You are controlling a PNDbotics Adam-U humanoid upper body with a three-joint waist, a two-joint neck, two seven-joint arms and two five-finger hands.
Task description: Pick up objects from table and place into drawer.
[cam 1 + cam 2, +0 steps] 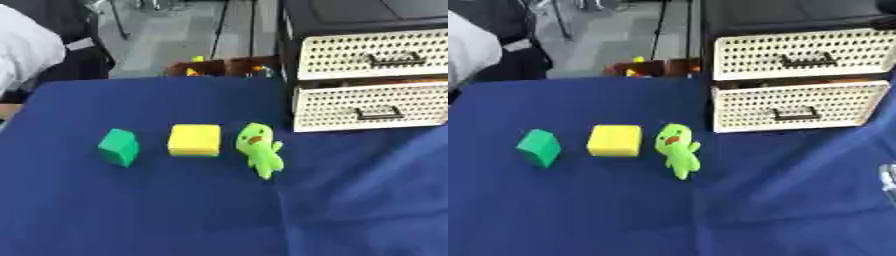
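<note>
Three things lie in a row on the blue table (175, 220): a green block (119, 146) at the left, a yellow block (194, 140) in the middle and a light green bird-like toy (259, 149) with an orange beak at the right. Behind the toy to the right stands a black drawer unit (350, 15) with two white perforated drawers. The upper drawer (376, 52) is closed; the lower drawer (372, 106) stands slightly out. Neither of my hands can be made out. Only a small silver-grey part (889, 177) shows at the right edge of the right eye view.
The cloth rises in a paler blue fold (815, 165) at the right, in front of the drawers. Beyond the table's far edge sit small brown and yellow things (219, 67) on the floor. A person in white (22, 47) stands at the far left.
</note>
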